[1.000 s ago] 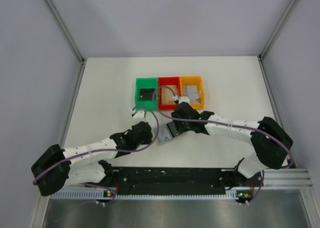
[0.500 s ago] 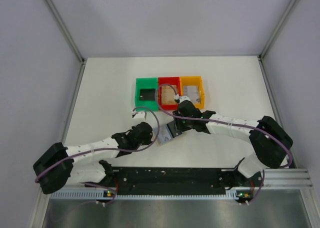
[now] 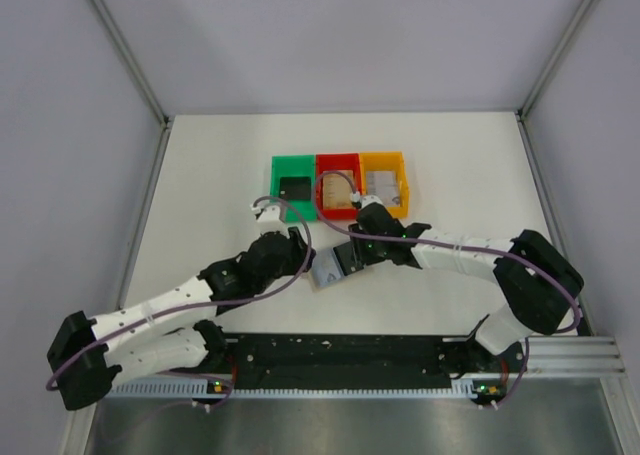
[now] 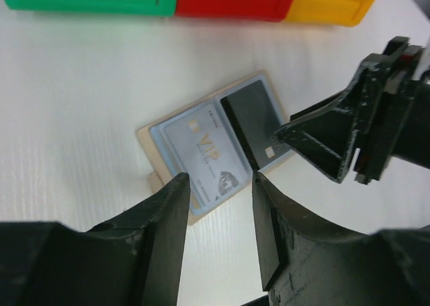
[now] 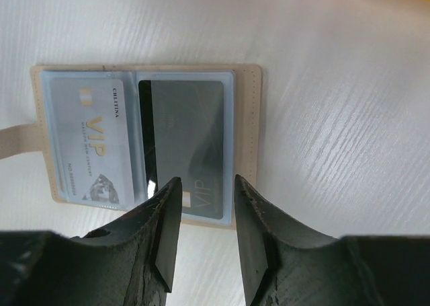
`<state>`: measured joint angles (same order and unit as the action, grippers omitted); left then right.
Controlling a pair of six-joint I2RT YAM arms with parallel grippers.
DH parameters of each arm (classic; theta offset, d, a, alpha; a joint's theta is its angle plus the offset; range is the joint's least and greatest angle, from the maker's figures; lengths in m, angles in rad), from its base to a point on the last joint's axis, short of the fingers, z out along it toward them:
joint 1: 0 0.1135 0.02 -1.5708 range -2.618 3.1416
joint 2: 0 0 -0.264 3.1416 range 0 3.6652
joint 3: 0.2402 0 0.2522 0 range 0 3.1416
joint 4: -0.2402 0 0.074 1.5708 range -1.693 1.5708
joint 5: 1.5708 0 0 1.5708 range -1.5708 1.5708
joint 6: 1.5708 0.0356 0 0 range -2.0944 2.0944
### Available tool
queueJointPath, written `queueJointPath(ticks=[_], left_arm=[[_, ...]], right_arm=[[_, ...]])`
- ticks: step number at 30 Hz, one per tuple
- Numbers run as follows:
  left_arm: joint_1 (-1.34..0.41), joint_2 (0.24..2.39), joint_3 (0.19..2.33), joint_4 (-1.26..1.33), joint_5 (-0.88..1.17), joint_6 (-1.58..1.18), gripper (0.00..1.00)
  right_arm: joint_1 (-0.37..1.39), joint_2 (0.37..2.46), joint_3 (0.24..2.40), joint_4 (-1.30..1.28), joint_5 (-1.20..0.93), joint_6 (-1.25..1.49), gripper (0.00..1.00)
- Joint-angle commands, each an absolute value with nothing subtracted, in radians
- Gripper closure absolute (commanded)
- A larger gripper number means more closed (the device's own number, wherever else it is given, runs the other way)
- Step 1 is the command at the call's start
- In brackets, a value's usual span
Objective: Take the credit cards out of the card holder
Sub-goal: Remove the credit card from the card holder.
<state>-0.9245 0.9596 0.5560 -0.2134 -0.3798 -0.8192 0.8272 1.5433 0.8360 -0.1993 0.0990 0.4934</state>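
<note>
The card holder (image 3: 328, 269) lies open and flat on the table, tan at its edges (image 5: 251, 124) and light blue inside. Its left panel holds a silver VIP card (image 5: 91, 141) and its right panel a black VIP card (image 5: 183, 141). The left wrist view shows the same holder (image 4: 151, 134) with the silver card (image 4: 201, 148) and the black card (image 4: 250, 121). My left gripper (image 4: 220, 179) is open and empty, just short of the holder's near edge. My right gripper (image 5: 205, 181) is open above the black card's near end, with nothing between its fingers (image 4: 322, 141).
Three small bins stand in a row just beyond the holder: green (image 3: 294, 185), red (image 3: 338, 185) and orange (image 3: 385, 183), each with a card in it. Both arms meet over the holder. The enclosure's walls rise at the left, right and back.
My left gripper has gone from shut to open, and its arm has lifted it higher above the table. The right arm shifted slightly earlier and now holds still over the holder.
</note>
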Motion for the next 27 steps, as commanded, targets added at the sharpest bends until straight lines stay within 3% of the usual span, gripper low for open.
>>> queueJointPath(ticks=[1,11,27], left_arm=[[-0.925,0.940,0.611,-0.177,-0.339,-0.790,0.53],[-0.920,1.192,0.618,0.081,-0.227,-0.871,0.63],[-0.885,1.450,0.604,0.181,-0.198,-0.911,0.78]], right_arm=[[0.818,1.551,0.831,-0.143,0.080,0.494,0.64],[0.811,1.559,0.816,-0.129,0.089,0.497,0.65],[0.808,1.583,0.799,-0.097,0.046,0.505,0.66]])
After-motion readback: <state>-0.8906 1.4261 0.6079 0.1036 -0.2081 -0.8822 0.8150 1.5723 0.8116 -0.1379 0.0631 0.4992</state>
